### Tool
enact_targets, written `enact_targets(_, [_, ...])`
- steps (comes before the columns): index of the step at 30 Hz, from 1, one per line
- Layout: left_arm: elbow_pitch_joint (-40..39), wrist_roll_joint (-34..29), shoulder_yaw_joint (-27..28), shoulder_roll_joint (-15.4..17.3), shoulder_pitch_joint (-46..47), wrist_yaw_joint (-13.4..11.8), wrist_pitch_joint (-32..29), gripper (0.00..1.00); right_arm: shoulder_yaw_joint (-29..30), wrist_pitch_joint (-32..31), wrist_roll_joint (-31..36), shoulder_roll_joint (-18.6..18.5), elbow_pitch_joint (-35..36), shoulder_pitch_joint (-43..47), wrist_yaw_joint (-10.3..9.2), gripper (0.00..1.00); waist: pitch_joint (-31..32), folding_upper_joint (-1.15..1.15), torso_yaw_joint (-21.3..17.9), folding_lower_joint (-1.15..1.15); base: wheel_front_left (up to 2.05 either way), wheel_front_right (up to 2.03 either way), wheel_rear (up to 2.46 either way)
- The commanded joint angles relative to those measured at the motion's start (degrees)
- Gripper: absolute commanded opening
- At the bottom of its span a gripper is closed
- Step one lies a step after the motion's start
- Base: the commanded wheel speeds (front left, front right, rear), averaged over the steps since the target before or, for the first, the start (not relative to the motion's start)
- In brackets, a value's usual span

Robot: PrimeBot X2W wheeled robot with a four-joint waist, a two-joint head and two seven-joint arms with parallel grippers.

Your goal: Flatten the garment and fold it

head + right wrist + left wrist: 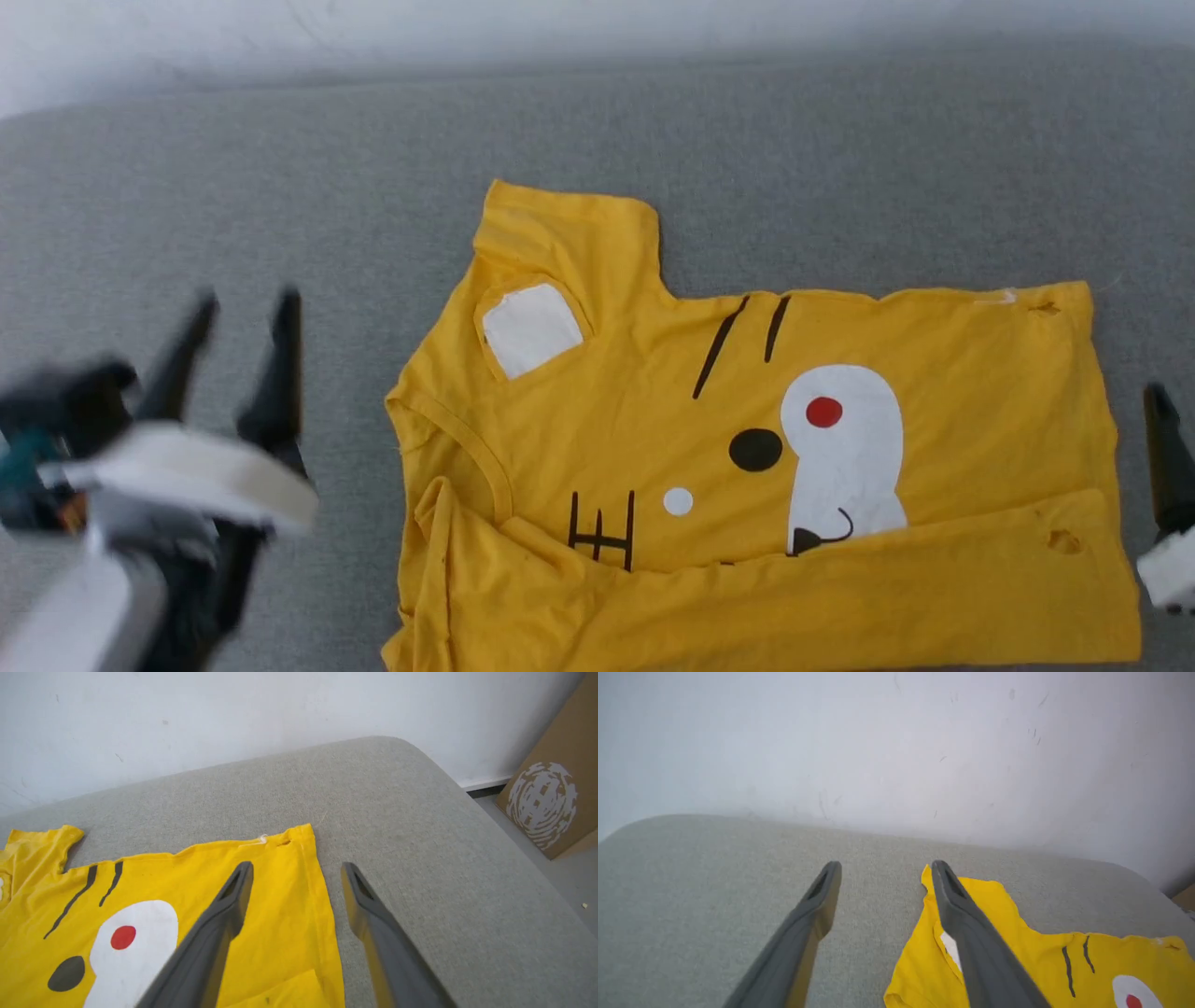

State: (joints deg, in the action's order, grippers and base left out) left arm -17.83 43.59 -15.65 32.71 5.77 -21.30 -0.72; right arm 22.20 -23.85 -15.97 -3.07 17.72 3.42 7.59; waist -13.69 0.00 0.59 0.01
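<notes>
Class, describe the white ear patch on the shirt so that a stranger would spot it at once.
Start at the grey fabric surface, where a yellow T-shirt lies. Near its far sleeve sits the white ear patch. Unlike the larger white muzzle, it is squarish and carries no red dot.

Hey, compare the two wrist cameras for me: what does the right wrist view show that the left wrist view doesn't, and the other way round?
Right wrist view, not the left: the right gripper, open at the garment's hem edge, the black oval eye, and the pale swirl print on a cardboard box.
Left wrist view, not the right: the left gripper, open beside the sleeve.
Both: the gray cushion, the white wall, the two black stripes and the red dot.
</notes>
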Motion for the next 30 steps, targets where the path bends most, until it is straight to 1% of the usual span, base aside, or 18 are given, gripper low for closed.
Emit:
enact_targets(1, [-0.7, -2.7, -0.4, 1.9, 6.1, 0.3, -1.3, 1.0, -1.2, 1.4, 0.7, 0.2, 0.7, -2.2, -0.1, 1.0, -4.8, 0.0, -1.5, -0.01, 0.0, 0.0, 0.0])
enact_targets(3, [-0.2, -5.6, -1.5, 3.8, 13.3, 1.3, -3.5, 1.0, -2.6, 2.5, 1.1, 0.2, 1.0, -3.7, -0.1, 1.0, -7.2, 0.0, -2.0, -0.01, 0.0, 0.0, 0.0])
enact_targets(5, [1.5, -7.7, -3.2, 5.1, 20.6, 3.1, -6.6, 1.0, -4.1, 3.1, 0.9, 0.2, 1.0, -5.1, -0.1, 1.0, -9.7, 0.0, -2.6, -0.01, 0.0, 0.0, 0.0])
enact_targets(6, [1.5, -7.7, -3.2, 5.1, 20.6, 3.1, -6.6, 1.0, -4.1, 3.1, 0.9, 0.2, 1.0, -5.1, -0.1, 1.0, -9.7, 0.0, -2.6, -0.01, 0.0, 0.0, 0.0])
enact_targets(9, [5.4, -9.2, -6.3, 5.5, 30.9, 6.6, -11.4, 1.0, -5.7, 3.9, 0.8, 0.0, 0.5, -6.8, -0.1, 1.0, -13.0, 0.0, -3.4, -0.01, 0.0, 0.0, 0.0])
enact_targets(12, [10.6, -8.9, -9.6, 4.1, 39.0, 10.5, -16.3, 1.0, -7.1, 4.6, 0.8, -0.2, -0.5, -8.1, -0.1, 1.0, -15.2, 0.0, -4.2, -0.01, 0.0, 0.0, 0.0])
enact_targets(14, [14.3, -7.7, -11.9, 3.0, 42.5, 13.4, -20.1, 1.0, -7.8, 4.9, 0.6, -0.3, -1.2, -8.8, -0.1, 1.0, -16.2, 0.0, -4.8, -0.01, 0.0, 0.0, 0.0])
enact_targets(16, [17.9, -6.5, -13.6, 2.1, 44.9, 15.2, -23.5, 1.0, -8.4, 5.3, 0.5, -0.4, -1.8, -9.4, -0.1, 1.0, -17.0, 0.0, -5.4, -0.01, 0.0, 0.0, 0.0])
enact_targets(18, [21.0, -5.4, -14.5, 1.3, 46.5, 16.2, -26.0, 1.0, -8.9, 5.5, 0.3, -0.6, -2.4, -9.9, -0.1, 1.0, -17.7, 0.0, -6.0, -0.01, 0.0, 0.0, 0.0])
enact_targets(22, [25.7, -4.3, -15.9, 0.8, 48.1, 17.5, -29.8, 1.0, -9.4, 5.9, 0.0, -0.8, -3.4, -10.7, -0.1, 1.0, -19.2, 0.0, -7.2, -0.01, 0.0, 0.0, 0.0])
enact_targets(26, [28.0, -3.7, -16.4, 1.3, 49.1, 18.1, -32.3, 1.0, -9.6, 6.2, -0.3, -0.8, -4.0, -11.2, -0.1, 1.0, -20.6, 0.0, -8.0, -0.01, 0.0, 0.0, 0.0])
enact_targets(30, [29.8, -3.7, -16.6, 1.8, 49.3, 17.9, -33.3, 1.0, -9.6, 6.5, -0.4, -1.0, -4.5, -11.8, -0.1, 1.0, -21.6, 0.0, -8.6, -0.01, 0.0, 0.0, 0.0])
